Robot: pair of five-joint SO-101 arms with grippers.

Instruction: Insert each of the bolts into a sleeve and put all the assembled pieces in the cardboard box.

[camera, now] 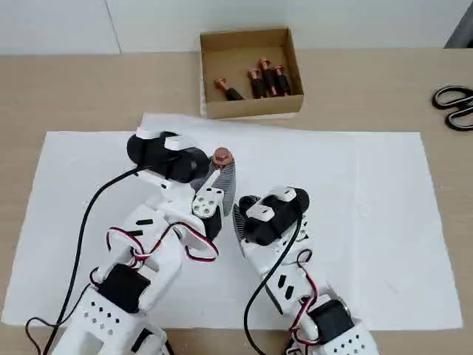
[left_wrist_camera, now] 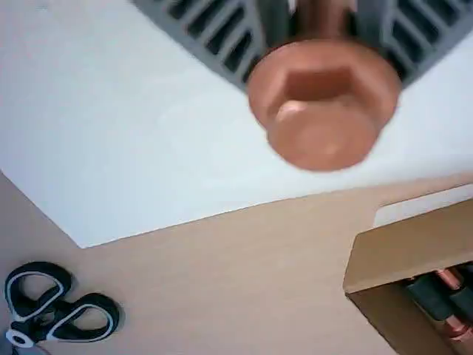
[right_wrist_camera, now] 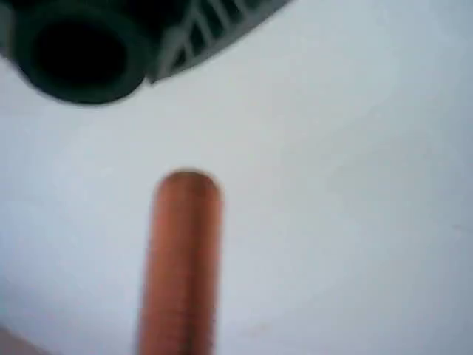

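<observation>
Left tool: the left tool (camera: 222, 168) is drawn in to a narrow grip on a copper-coloured metal bolt (camera: 222, 157) with a flanged hexagonal head. Its grey ribbed fingers (left_wrist_camera: 214, 29) press the shank from both sides just behind the head.
Right tool: the right tool (camera: 239, 222) is closed around a short black cylindrical sleeve (right_wrist_camera: 74, 52), whose dark bore is open at the end. One grey ribbed finger (right_wrist_camera: 211, 22) lies against the sleeve.
Bolt and sleeve: the two tools stand just beside each other, the left one farther out and the right one nearer. In the right wrist view the bolt's copper shank ends near the sleeve but apart from it, and it is not in the bore.
Bolt's place: it is held up over the far middle of a white paper sheet (camera: 384, 222), its head turned toward the far side and the box.
Cardboard box: the open brown cardboard box (camera: 247, 109) sits on the light wooden desk (camera: 74, 89), touching the far edge of the paper, just beyond the left tool. Four assembled pieces (camera: 267, 78), copper bolts in black sleeves, lie inside on its floor.
Edges and room: bare white paper stretches left and right of both tools, and a short strip lies between the bolt and the near wall of the box.
Desk edge: black-handled scissors (camera: 454, 105) lie at the far right, well apart from both tools.
</observation>
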